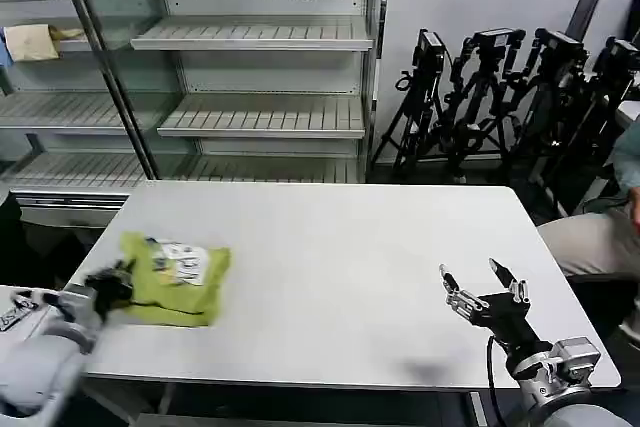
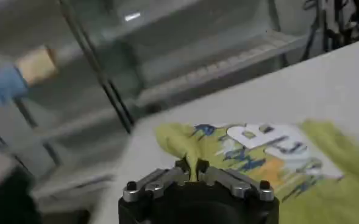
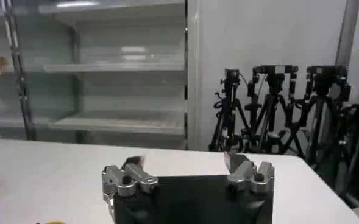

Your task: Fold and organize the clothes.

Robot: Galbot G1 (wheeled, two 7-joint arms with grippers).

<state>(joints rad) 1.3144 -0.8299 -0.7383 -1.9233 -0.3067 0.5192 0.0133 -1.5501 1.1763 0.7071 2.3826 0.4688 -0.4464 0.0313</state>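
Observation:
The clothes [image 1: 178, 280] are one lime T-shirt held up in a folded bundle over the white table [image 1: 330, 247], near its left front corner, with a white and blue printed patch facing up. My left gripper [image 1: 118, 275] is at the bundle's left edge. In the left wrist view its fingers [image 2: 183, 167] are shut on a pinch of the lime cloth [image 2: 325, 182]. My right gripper [image 1: 480, 278] hovers open over the table's right front part, far from the shirt. Nothing lies between its spread fingers [image 3: 133, 163] in the right wrist view.
Empty metal shelves [image 1: 255, 37] stand behind the table, with a pale cream cloth [image 1: 30, 42] on the far left shelf. Black tripods [image 1: 500, 97] crowd the back right. A seated person [image 1: 610, 227] is beyond the table's right edge.

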